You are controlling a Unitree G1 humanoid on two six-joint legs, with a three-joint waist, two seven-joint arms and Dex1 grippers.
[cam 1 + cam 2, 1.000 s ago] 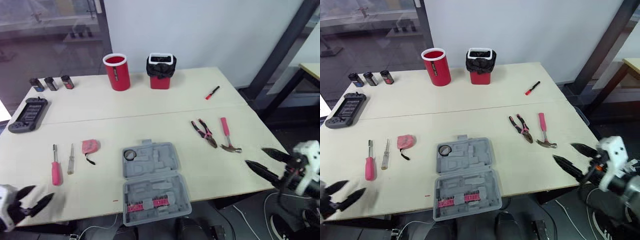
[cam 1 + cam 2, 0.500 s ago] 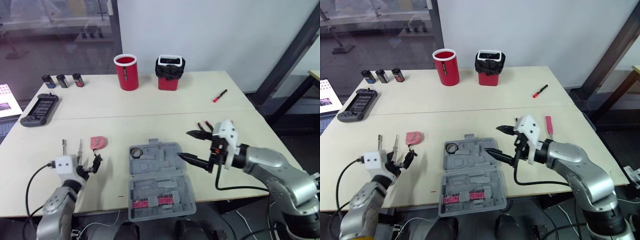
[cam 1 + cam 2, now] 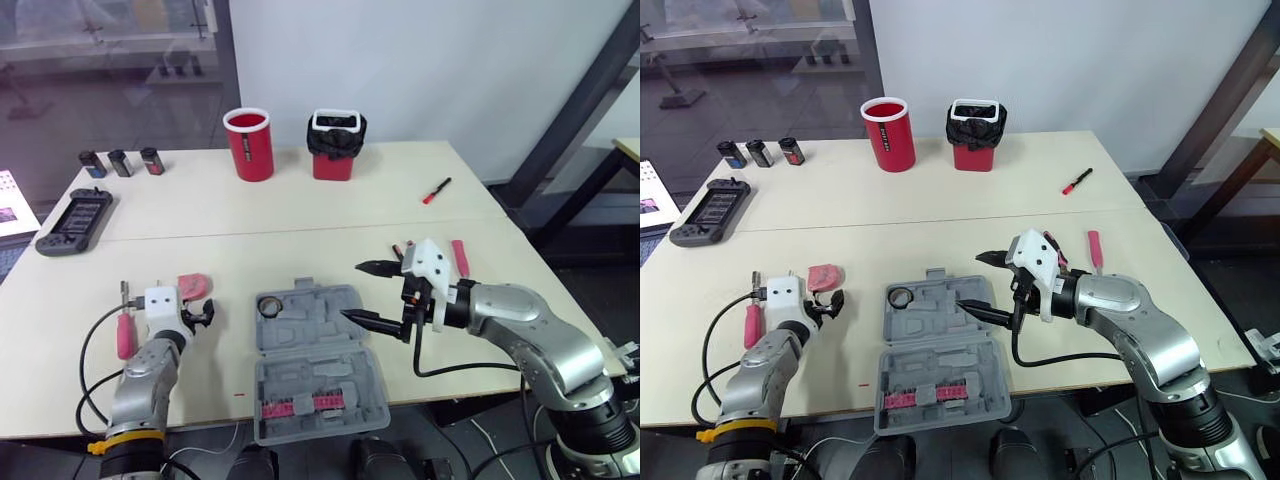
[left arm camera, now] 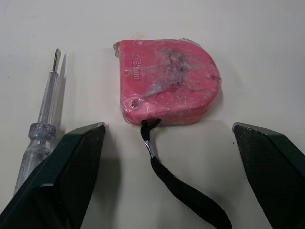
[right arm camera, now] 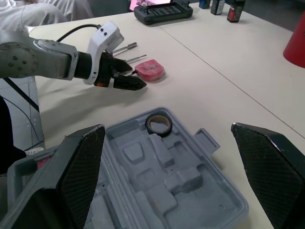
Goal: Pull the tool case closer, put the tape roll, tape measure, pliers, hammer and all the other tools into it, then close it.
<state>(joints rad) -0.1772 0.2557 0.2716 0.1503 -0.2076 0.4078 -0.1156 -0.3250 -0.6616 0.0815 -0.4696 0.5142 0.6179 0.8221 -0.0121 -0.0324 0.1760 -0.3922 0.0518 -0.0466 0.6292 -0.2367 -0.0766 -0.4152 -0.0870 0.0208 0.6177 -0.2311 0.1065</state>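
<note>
1. The tool case is lying open at 6 o'clock on the tabletop. It is grey moulded plastic with a red strip in its near half. It is looking rigid and light (probably sliding easily), so I am judging a side wall the best hold. The right gripper is hovering over its far half, fingers spread wide and empty.
2. The hammer, pink-handled, is lying at 2 o'clock of the case. It is probably head-heavy, so a grip near the head is looking wise.
3. The tape measure, scuffed pink and trailing a black strap, is sitting at 9 o'clock of the case. Its shell is looking hard and smooth, favouring a squeeze across its width. The left gripper is hanging just short of it, wide open.
4. The tape roll, small and black, is resting in the case's 11 o'clock pocket.
</note>
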